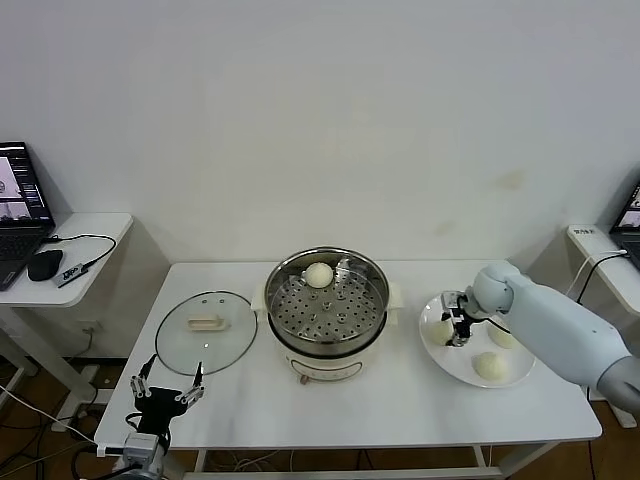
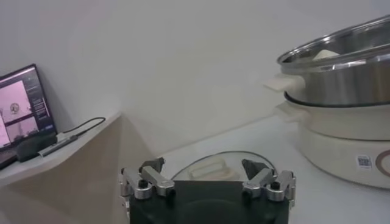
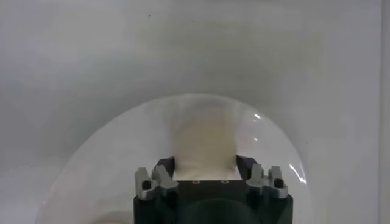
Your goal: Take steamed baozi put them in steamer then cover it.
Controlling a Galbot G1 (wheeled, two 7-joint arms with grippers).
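Clear round glass cover (image 1: 207, 332) with a cream handle is lying flat just beyond the idle left gripper (image 1: 168, 391), whose fingers are standing wide apart. Shiny perforated steel steamer (image 1: 328, 312) is holding one smooth cream-white baozi (image 1: 318, 275). Right gripper (image 3: 205, 165) is closing around another pale baozi (image 3: 204, 146) on the white plate (image 1: 450, 360).

A white worktop (image 1: 400, 400) carries three things in a row. The glass cover (image 1: 207, 332) lies flat towards the left, handle up. The steamer (image 1: 327, 318) stands in the middle, just beside the cover. A white plate (image 1: 455, 362) sits to the right, a little apart from the steamer. Smaller side tables flank the worktop; the left one (image 1: 90, 235) holds a laptop (image 1: 20, 212) and mouse (image 1: 44, 264).
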